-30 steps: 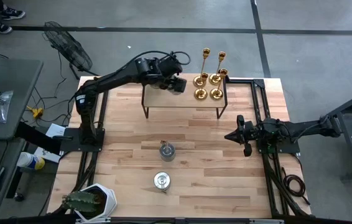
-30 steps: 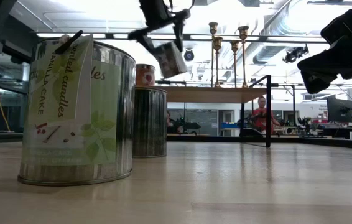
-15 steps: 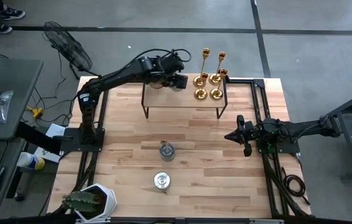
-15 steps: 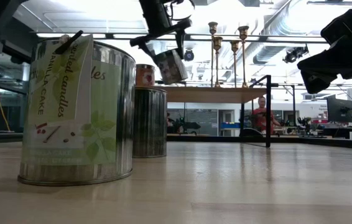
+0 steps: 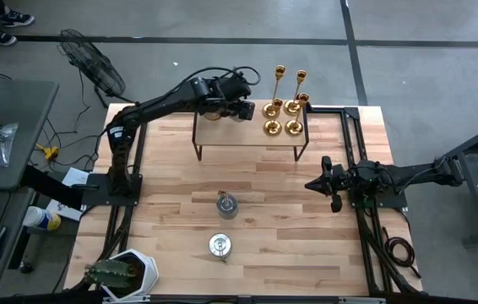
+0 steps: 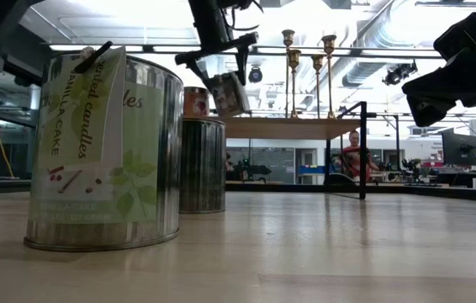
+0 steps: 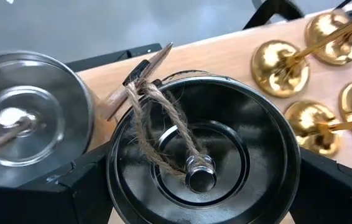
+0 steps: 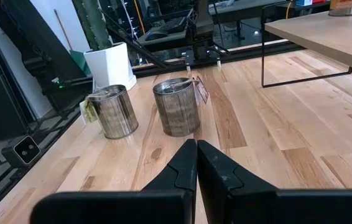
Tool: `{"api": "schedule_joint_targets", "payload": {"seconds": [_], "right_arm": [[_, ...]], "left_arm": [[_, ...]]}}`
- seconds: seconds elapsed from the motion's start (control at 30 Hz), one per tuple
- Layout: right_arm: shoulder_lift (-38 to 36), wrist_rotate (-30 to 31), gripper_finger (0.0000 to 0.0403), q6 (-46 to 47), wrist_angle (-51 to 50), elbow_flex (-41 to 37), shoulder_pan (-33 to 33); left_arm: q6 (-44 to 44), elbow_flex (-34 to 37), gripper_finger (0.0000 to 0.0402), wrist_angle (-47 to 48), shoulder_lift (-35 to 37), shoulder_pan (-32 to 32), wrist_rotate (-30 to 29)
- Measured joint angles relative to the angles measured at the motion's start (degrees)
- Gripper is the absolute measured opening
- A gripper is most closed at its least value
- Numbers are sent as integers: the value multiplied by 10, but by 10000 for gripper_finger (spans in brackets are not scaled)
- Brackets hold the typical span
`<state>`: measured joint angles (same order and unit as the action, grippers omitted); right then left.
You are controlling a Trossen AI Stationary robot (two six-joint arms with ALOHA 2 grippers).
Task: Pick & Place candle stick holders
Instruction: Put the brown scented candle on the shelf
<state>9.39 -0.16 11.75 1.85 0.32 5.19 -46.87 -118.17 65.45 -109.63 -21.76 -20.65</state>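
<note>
My left gripper is over the raised wooden shelf at the table's far side, shut on a squat silver-grey tin holder with twine on its lid knob. A second tin stands on the shelf beside it. Several gold candlesticks stand on their round bases on the shelf's right end, also in the left wrist view. Two more tins stand on the table's middle. My right gripper is shut and empty at the table's right. My left gripper pinches the tin's round wall between its two fingers, one on each opposite side, coming from above. The tin hangs tilted just over the shelf top; whether its bottom touches the shelf I cannot tell.
The shelf stands on thin black legs. A white pot with a cactus sits at the near left corner. In the low view the two table tins stand close. A person shows far behind.
My left gripper has gone down toward the shelf with the tin, which stays tilted in the hold and now hangs lower, close over the shelf top.
</note>
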Motion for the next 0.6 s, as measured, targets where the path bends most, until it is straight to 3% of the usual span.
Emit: {"api": "schedule_joint_targets", "payload": {"seconds": [0.6], "right_arm": [[0, 0, 4, 0, 0, 0, 0]], "left_arm": [[17, 0, 353, -14, -29, 0, -16]]}}
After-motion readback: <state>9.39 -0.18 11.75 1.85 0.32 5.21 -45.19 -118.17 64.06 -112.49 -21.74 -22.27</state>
